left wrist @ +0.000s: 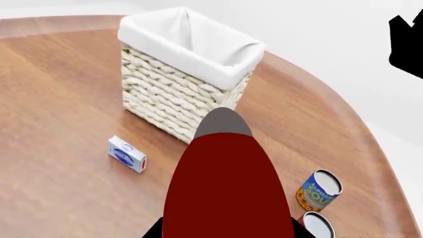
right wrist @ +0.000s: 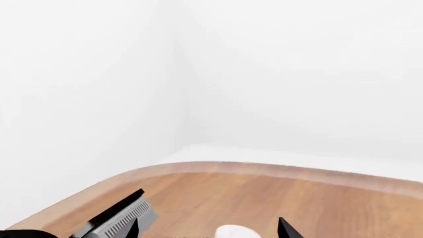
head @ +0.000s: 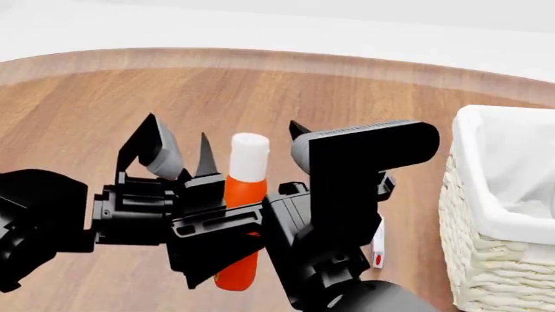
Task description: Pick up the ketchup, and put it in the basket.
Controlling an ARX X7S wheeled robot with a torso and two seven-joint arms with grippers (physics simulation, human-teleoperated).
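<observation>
The ketchup (head: 242,195), an orange-red bottle with a white cap (head: 249,156), hangs above the table left of the basket (head: 482,260). My left gripper (left wrist: 226,232) is shut on the bottle, whose dark red body (left wrist: 225,188) fills the left wrist view and points toward the basket (left wrist: 173,96). One grey-padded left finger (head: 156,153) shows beside the bottle. My right gripper (head: 249,138) stands open with its black tips either side of the cap, not touching it. In the right wrist view the right gripper (right wrist: 210,229) has the cap (right wrist: 231,232) between its tips.
A small blue-and-white box (left wrist: 127,153) lies on the wooden table (left wrist: 59,99) near the basket. Two cans stand close together, a blue-yellow soup can (left wrist: 318,191) and another (left wrist: 318,225) beside it. The table's curved far edge (right wrist: 218,167) meets a white wall.
</observation>
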